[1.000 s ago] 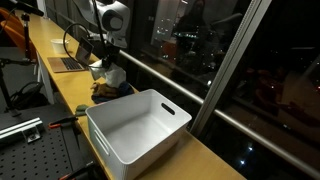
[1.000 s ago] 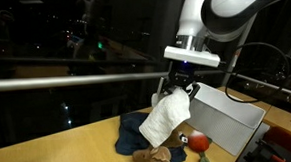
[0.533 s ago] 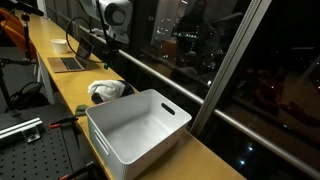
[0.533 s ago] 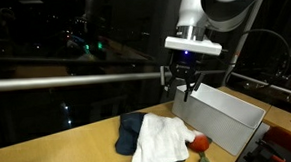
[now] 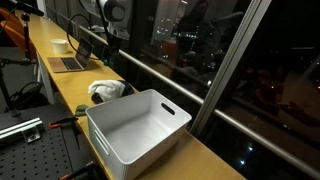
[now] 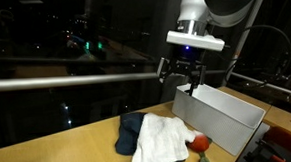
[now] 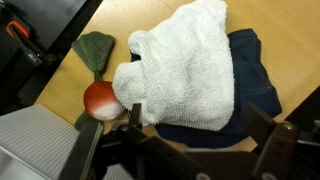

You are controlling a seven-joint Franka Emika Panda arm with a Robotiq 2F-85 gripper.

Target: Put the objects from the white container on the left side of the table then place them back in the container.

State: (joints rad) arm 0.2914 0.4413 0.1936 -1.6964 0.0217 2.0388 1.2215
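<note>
The white container stands on the wooden table, and its inside looks bare in an exterior view. Beside it lies a pile: a white towel draped over a dark blue cloth. A red round object rests against the towel's edge, with a green piece close by. My gripper hangs open above the pile, clear of the towel, with nothing between its fingers.
A laptop sits further along the table. A window rail and dark glass run along the table's far edge. A perforated metal board lies below the table's near side. The container's corner shows in the wrist view.
The gripper opened and let go of the white towel, which dropped onto the blue cloth. The gripper then rose straight up from the pile.
</note>
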